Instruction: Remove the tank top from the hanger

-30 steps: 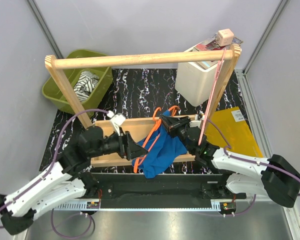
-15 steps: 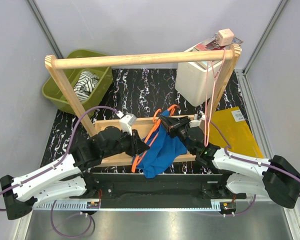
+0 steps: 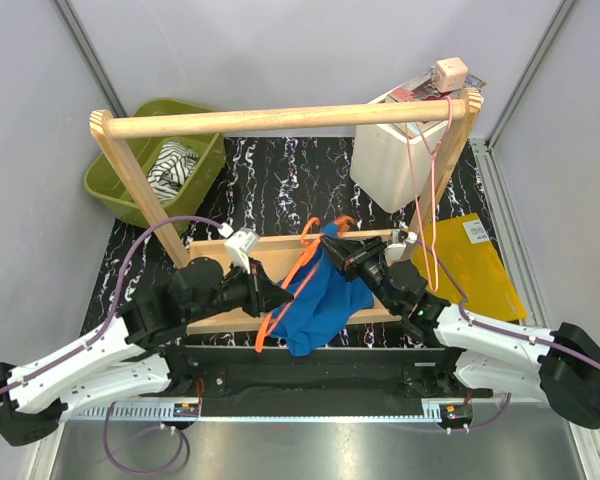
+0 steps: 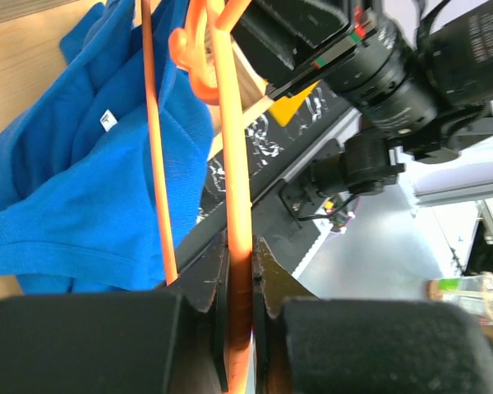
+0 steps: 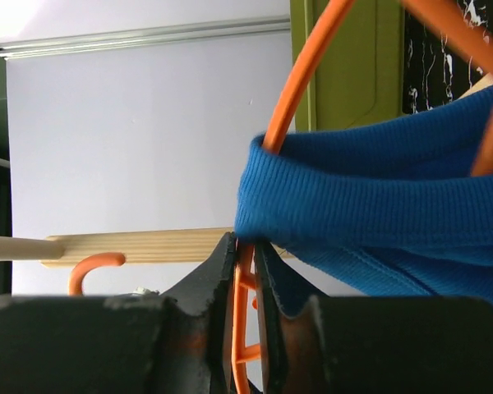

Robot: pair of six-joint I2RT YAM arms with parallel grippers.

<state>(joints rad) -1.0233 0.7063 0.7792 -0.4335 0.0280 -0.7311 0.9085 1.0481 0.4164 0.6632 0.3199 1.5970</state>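
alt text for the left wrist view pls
The left tool is shut on one bar of the orange hanger, which runs up through the frame. The blue tank top bunches to the left, a small white label showing; the right arm fills the upper right.

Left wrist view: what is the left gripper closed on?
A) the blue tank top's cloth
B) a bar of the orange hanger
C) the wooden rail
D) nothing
B: the left gripper pinches a thin bar of the hanger between its fingers, while the tank top hangs beside it, outside the grip.
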